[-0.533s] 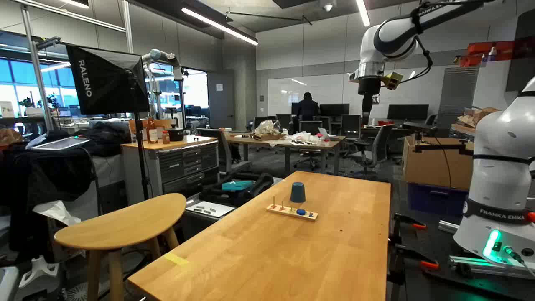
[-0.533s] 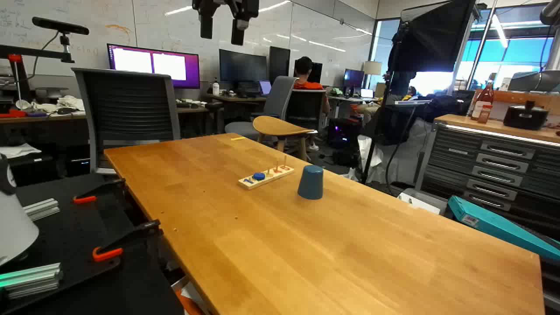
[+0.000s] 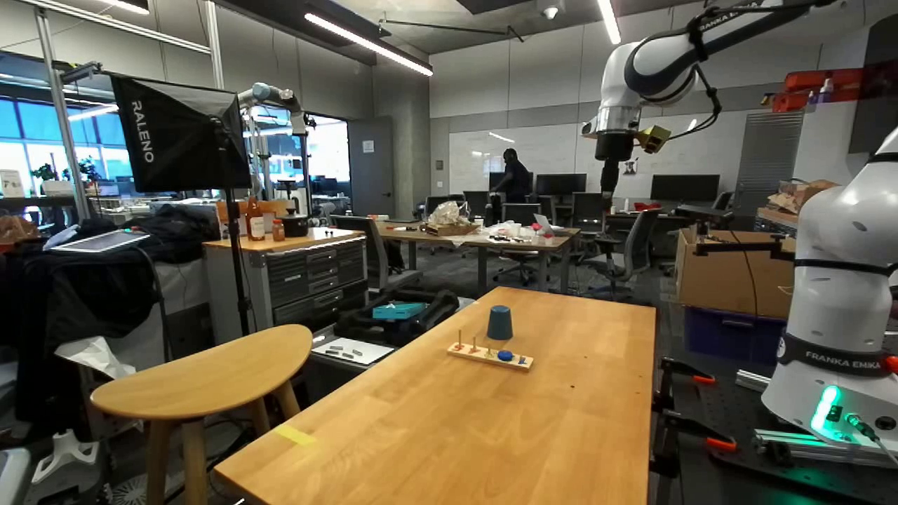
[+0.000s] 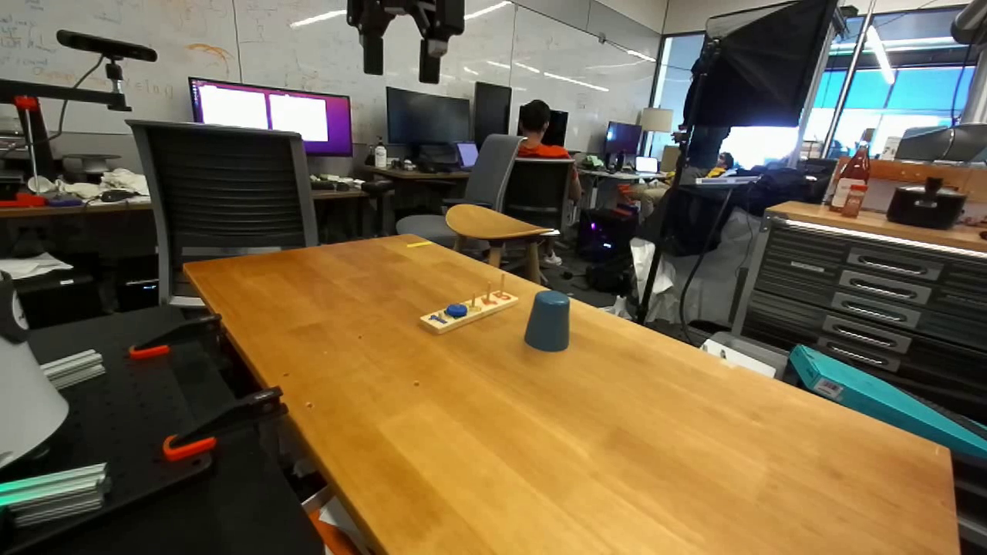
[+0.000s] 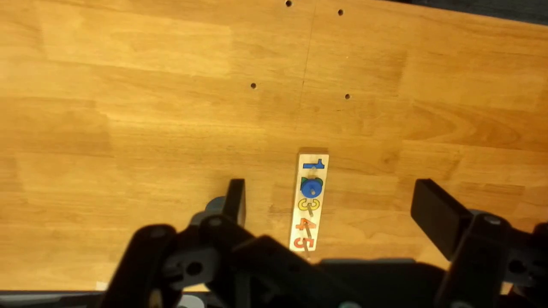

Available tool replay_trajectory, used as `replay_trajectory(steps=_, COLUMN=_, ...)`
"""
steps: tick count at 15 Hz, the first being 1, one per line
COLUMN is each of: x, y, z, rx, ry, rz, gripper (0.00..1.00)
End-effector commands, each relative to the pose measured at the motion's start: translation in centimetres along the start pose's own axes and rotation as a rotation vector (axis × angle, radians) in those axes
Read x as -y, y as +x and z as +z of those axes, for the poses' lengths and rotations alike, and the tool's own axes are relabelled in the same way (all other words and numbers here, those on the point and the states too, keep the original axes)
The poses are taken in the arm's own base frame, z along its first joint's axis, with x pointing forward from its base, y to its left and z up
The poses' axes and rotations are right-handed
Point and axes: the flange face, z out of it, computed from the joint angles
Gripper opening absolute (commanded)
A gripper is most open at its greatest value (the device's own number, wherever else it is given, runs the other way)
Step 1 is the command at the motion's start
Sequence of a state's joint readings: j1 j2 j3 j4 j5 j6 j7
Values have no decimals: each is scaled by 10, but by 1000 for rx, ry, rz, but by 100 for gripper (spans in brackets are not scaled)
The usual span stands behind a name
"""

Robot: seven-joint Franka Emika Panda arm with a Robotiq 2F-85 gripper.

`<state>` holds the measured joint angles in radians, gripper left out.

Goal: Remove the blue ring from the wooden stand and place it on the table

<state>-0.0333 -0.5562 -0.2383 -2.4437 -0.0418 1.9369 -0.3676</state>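
Note:
The blue ring is a small disc on the second peg of the wooden stand, over the number 2. It shows in both exterior views (image 3: 505, 355) (image 4: 456, 311) and the wrist view (image 5: 307, 187). The wooden stand (image 5: 317, 218) is a narrow light plate with several pegs and painted numbers; it also shows in both exterior views (image 3: 480, 355) (image 4: 480, 311). It lies flat on the table (image 3: 561, 421). My gripper (image 5: 330, 186) is open and empty, pointing down, high above the table. It also shows in both exterior views (image 3: 607, 200) (image 4: 401, 75).
A blue-grey upside-down cup (image 3: 500, 322) stands close to the number 5 end of the stand; it also shows in an exterior view (image 4: 548, 322) and partly behind a finger in the wrist view (image 5: 215, 204). An oval stool (image 3: 210, 372) stands beside the table.
My gripper has shifted slightly, still open. The ring, stand and cup have not moved. A person in the background has turned.

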Motion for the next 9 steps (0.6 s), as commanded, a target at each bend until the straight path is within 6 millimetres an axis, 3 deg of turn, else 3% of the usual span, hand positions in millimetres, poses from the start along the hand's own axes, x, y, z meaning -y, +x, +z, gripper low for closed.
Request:
replay_trajectory(steps=1, x=27, y=47, z=51, rx=-42, ry=-115, rz=-53, gripper=100)
replay_trajectory(steps=4, x=39, y=93, z=109, rx=-46, ry=-154, rz=-46, gripper=100)
replay_trajectory(steps=9, x=41, y=146, z=197, rx=20, ry=-149, rz=8, gripper=100)
